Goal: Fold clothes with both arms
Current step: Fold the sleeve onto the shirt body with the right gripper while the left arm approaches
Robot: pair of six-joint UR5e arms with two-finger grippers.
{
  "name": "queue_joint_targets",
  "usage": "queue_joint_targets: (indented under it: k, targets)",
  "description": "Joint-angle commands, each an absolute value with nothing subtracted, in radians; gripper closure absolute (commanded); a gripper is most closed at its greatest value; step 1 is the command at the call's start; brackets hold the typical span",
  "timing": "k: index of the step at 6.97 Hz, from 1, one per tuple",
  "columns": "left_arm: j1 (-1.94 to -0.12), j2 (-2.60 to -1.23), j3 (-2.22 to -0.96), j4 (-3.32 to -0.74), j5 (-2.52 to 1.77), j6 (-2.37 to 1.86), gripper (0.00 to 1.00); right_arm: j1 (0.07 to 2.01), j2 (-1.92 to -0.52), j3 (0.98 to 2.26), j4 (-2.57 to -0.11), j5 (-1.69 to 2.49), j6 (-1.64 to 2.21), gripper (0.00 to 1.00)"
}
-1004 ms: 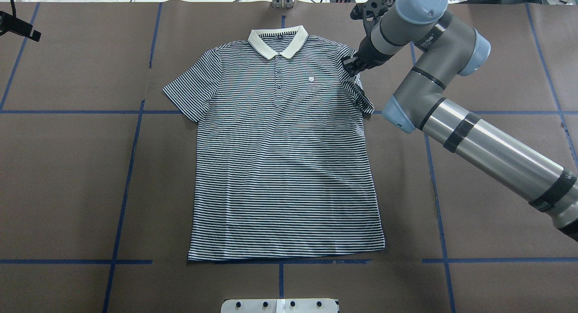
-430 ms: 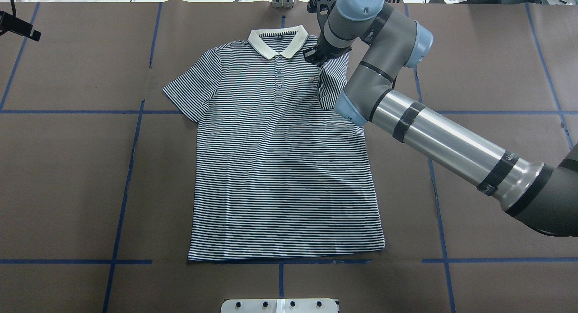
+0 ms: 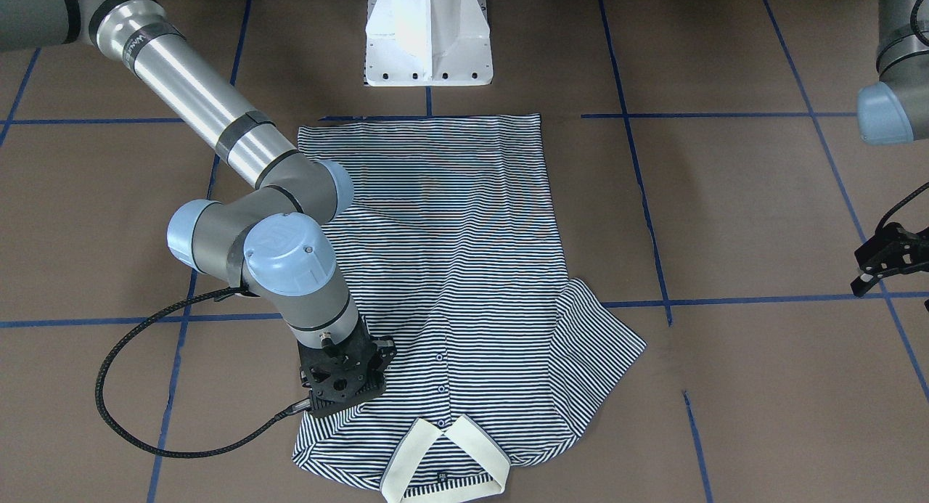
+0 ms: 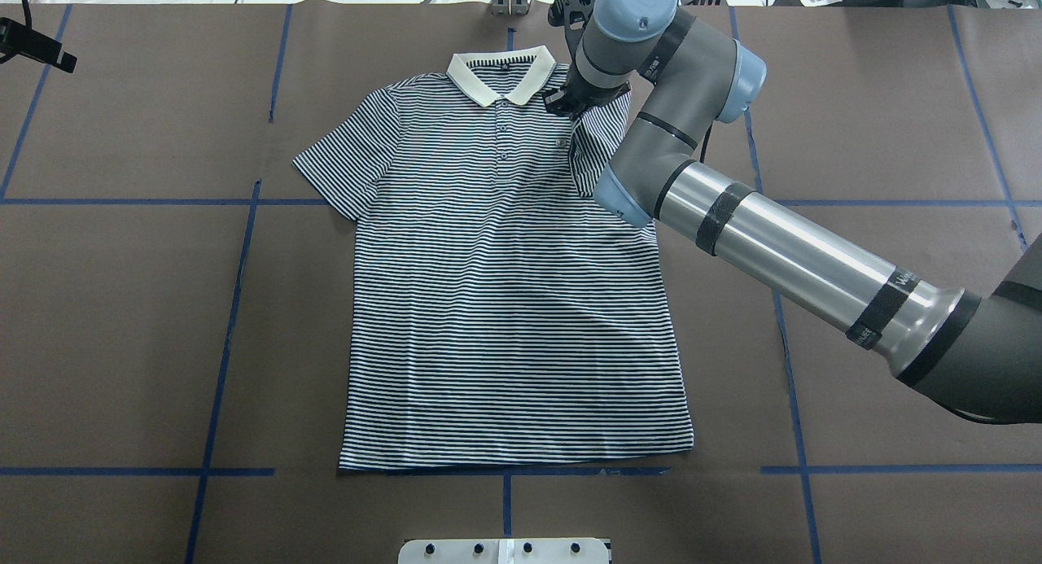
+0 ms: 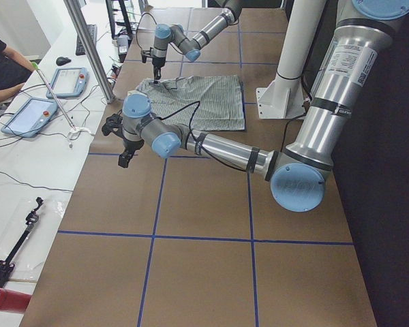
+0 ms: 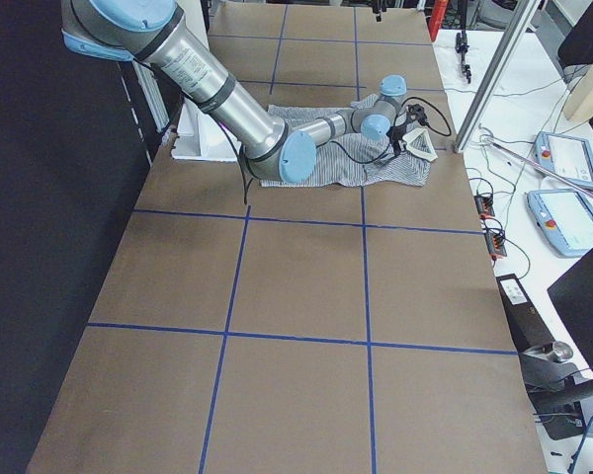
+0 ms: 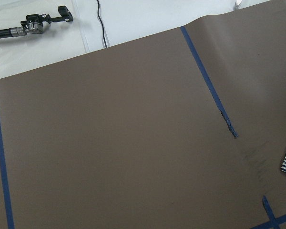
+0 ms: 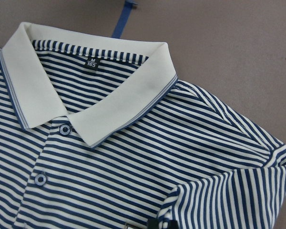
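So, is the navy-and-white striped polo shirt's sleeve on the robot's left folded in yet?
No, that sleeve lies spread flat on the brown table, sticking out from the shirt.

Silver-grey tube arms, pale blue joint caps (black bands), braided black cable

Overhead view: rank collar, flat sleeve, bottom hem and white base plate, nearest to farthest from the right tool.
From the right tool, gripping the folded sleeve:
1. Collar, just view-left.
2. Flat sleeve, shirt's far side.
3. Bottom hem, toward the robot.
4. White base plate, view's bottom edge.
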State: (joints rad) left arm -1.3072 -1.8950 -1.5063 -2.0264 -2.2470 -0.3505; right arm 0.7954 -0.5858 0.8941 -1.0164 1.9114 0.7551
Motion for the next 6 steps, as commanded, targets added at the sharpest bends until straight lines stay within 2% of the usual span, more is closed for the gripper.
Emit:
queue_joint_targets:
  k: [1,3,6]
  targets:
    - [-1.302,-1.911,-1.506,-2.026,-2.244,-0.364,0.00,0.793,-0.584,0.896,-1.014,1.917,0.782,0.00]
    - [-1.238,-1.980,-1.503,-2.022,-2.215,-0.583,0.00,0.793,-0.586,0.942,-1.037,2.023,0.950,0.00]
    - [-1.030,-2.060,-1.485,-2.028,-2.023,-0.902,0.00,0.817,-0.604,1.138,-1.387,2.077,0.977,0.00]
